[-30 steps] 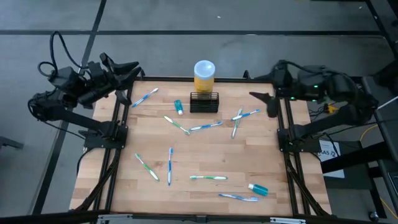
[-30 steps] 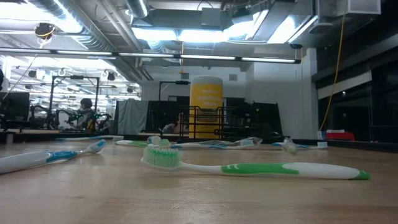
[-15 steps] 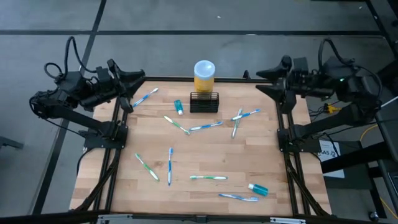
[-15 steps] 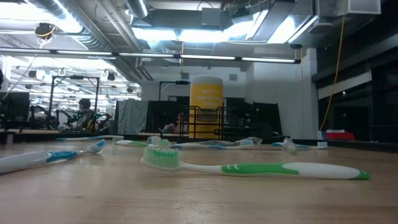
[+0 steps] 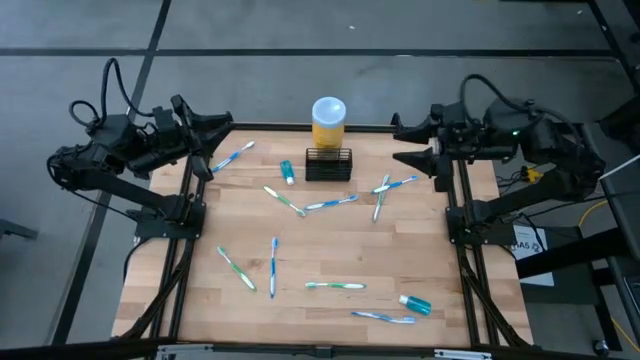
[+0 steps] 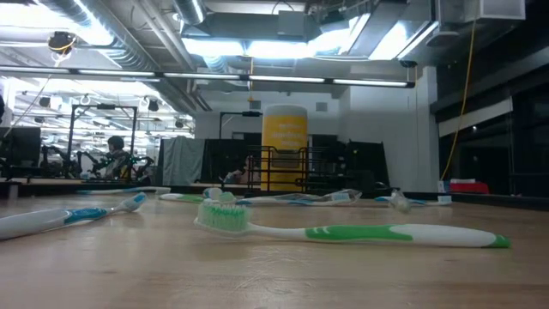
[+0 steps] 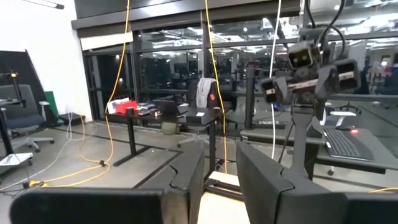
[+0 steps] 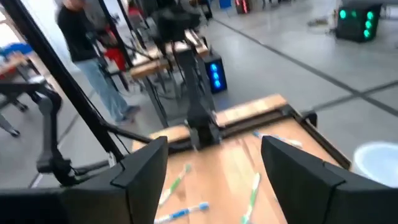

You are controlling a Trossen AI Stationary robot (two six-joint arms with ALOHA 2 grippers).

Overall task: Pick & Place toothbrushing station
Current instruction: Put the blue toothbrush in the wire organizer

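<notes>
Your small black boxy wire-mesh holder point(image 5: 329, 164) is sitting near the far edge of the light wooden tabletop point(image 5: 320, 255), just in front of the yellow cylinder with a white round top point(image 5: 329, 119), with a small teal tube point(image 5: 287, 172) just beside it. Your right gripper point(image 5: 409, 143) is hovering over the table's far right corner, fingers spread apart and holding nothing. Your left gripper point(image 5: 209, 139) is waiting over the far left corner, its fingers also parted and empty. Blue and green toothbrushes point(image 5: 334, 285) are lying scattered across the wood.
</notes>
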